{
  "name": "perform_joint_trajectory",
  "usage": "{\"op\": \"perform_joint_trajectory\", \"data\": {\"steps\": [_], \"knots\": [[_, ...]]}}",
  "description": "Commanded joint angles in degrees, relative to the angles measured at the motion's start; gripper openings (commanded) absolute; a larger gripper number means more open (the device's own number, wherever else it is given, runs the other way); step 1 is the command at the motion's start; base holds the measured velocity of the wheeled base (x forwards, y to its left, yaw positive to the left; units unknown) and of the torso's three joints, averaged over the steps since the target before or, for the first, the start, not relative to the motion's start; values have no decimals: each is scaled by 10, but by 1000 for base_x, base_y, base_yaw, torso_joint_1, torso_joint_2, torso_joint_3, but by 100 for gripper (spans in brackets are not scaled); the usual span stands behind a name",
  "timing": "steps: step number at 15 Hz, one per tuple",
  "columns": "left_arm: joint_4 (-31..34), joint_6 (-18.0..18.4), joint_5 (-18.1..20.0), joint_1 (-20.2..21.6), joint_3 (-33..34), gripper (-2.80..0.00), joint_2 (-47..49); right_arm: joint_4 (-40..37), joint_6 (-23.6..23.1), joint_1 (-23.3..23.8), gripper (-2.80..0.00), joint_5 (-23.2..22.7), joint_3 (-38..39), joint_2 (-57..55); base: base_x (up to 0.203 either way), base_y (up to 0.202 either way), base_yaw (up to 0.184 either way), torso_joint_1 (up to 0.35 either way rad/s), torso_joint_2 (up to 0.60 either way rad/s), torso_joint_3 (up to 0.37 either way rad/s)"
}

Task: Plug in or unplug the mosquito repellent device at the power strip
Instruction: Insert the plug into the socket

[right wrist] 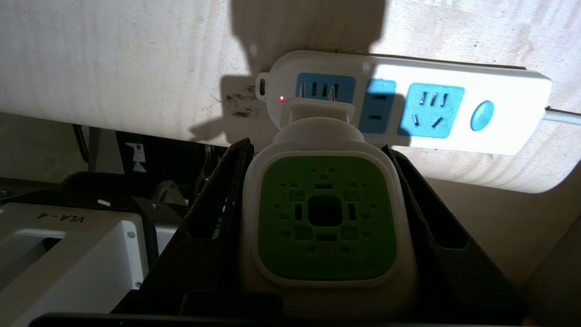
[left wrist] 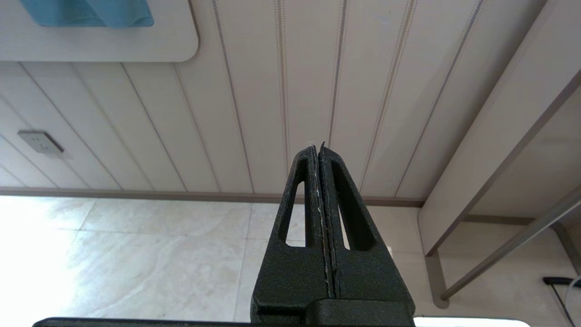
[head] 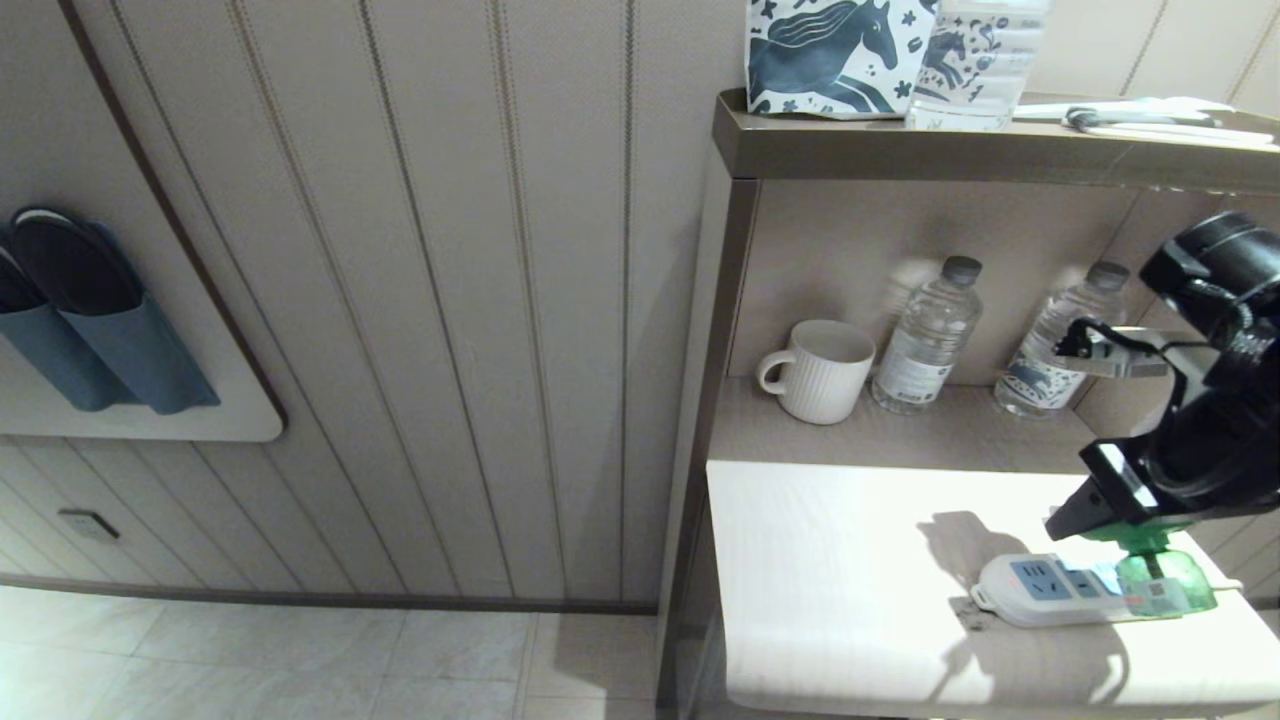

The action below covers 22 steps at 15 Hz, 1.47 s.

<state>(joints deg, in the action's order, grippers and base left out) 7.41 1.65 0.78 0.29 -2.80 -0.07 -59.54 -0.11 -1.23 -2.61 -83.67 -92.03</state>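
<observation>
We see the right gripper (right wrist: 324,218) clamping the green-and-white rounded repellent device (right wrist: 324,222), prongs apparently hovering just above the long white power strip's (right wrist: 499,86) 1st blue socket.

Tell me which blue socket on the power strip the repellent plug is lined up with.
The end socket beside the small red light, farthest from the round blue button on the power strip. The mosquito repellent device, held by the right tool, has its plug there.
</observation>
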Motion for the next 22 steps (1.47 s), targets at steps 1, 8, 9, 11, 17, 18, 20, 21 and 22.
{"op": "perform_joint_trajectory", "data": {"steps": [1, 8, 9, 11, 17, 18, 20, 21, 22], "knots": [[1, 0, 0, 0, 0, -280, 1, -3, 8, -14, -280, 1, 0, -23, 0, 0, 0, 0, 0, 0], [1, 0, 0, 0, 0, -280, 1, -6, 19, -23, -280, 79, -22, -51, 0, 0, 0, 0, 0, 0], [1, 0, 0, 1, 0, -280, 1, -11, 21, -32, -280, 94, -23, -52, 0, 0, 0, 0, 0, 0], [1, 0, 0, 1, 0, -280, 1, -37, 23, -40, -280, 94, -39, -55, 0, 0, 0, 0, 0, 0], [1, 0, 0, 0, 0, -280, 1, -165, 28, -48, -280, 41, -122, -86, 0, 0, 0, 0, 0, 0], [1, 0, 0, 0, 0, -280, 1, -165, 30, -48, -280, 41, -122, -94, 0, 0, 0, 0, 0, 0], [1, 0, 0, 1, 0, -280, 1, -164, 33, -49, -280, 41, -114, -108, 0, 0, 0, 0, 0, 0], [1, 0, 0, 1, 0, -280, 1, -163, 33, -49, -280, 41, -114, -116, 0, 0, 0, 0, 0, 0], [1, 0, 0, 1, 0, -280, 1, -163, 33, -48, -280, 40, -114, -121, 0, 0, 0, 0, 0, 0]]}}
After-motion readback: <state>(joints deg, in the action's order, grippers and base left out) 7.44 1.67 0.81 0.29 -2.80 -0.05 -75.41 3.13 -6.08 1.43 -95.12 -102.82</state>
